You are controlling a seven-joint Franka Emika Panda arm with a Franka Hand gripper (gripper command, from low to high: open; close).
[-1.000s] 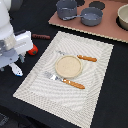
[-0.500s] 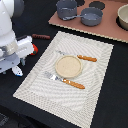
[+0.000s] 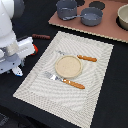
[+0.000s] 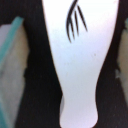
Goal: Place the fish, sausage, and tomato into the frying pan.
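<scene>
The white fish (image 4: 82, 70), with a dark fin mark, fills the wrist view, very near the camera. It lies between the two blurred fingers of my gripper (image 4: 65, 65), which stand wide apart with a dark gap on each side. In the exterior view the gripper (image 3: 14, 66) is low over the black table at the left, and it hides part of the fish. A small red-orange ball, apparently the tomato (image 3: 34, 48), peeks out beside the arm. The sausage (image 3: 41, 36) lies just beyond it. The frying pan (image 3: 92, 17) sits on the brown board at the back.
A striped placemat (image 3: 95, 95) holds a tan plate (image 3: 68, 66), an orange-handled knife (image 3: 86, 58) and an orange-handled fork (image 3: 70, 82). A dark grey pot (image 3: 66, 7) stands beside the pan. A pale bowl (image 3: 123, 16) sits at the back right edge.
</scene>
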